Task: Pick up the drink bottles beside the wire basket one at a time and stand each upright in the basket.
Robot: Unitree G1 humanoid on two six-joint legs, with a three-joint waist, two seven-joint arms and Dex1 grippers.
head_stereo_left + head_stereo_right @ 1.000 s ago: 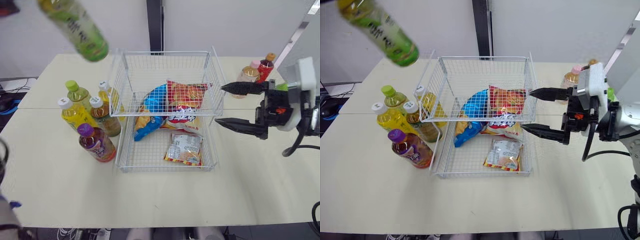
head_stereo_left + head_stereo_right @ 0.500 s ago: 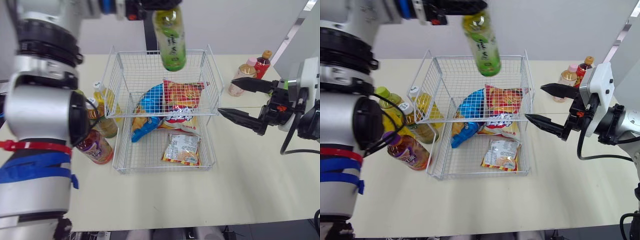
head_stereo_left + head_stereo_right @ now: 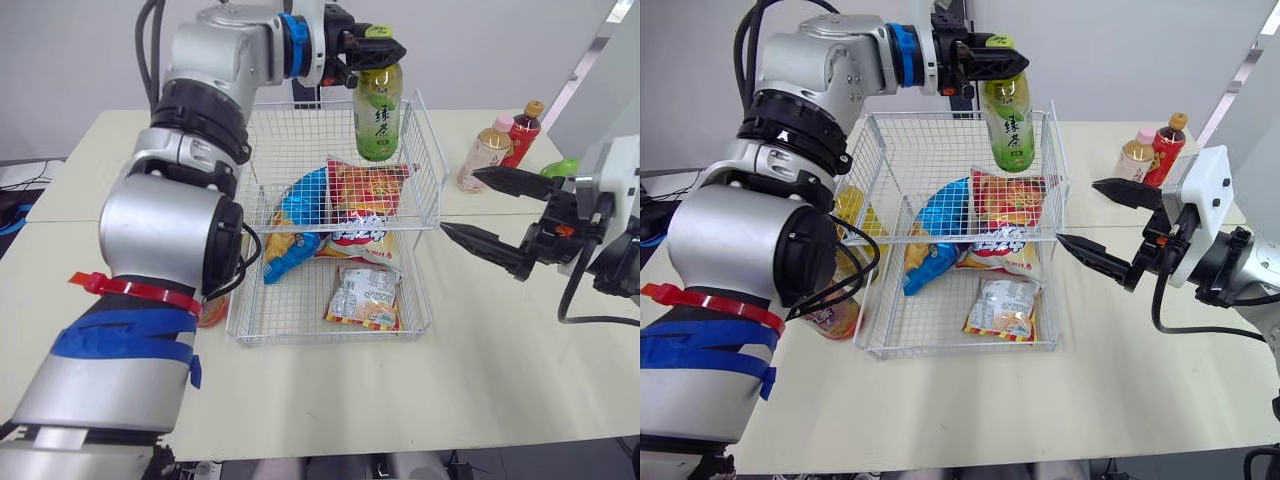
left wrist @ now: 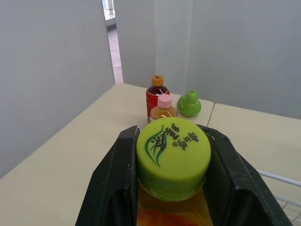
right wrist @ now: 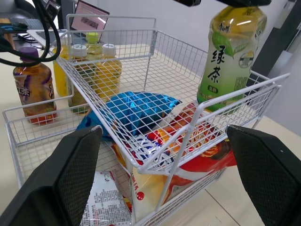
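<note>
The left claw [image 3: 372, 48] is clamped on the green cap of a tea bottle [image 3: 378, 120], which hangs upright, cap up, at the far right corner of the basket [image 3: 236, 322]. Its base sits below the top rim; whether it rests on anything I cannot tell. Snack bags [image 3: 352, 212] lie in the basket. The right claw [image 3: 460, 202] hovers just off the basket's right side, fingers wide apart and holding nothing. More bottles [image 5: 89, 66] stand on the bench [image 3: 480, 340] against the basket's left side, a purple-capped one [image 5: 32, 92] nearest. Two others [image 3: 487, 153] stand at the far right edge.
</note>
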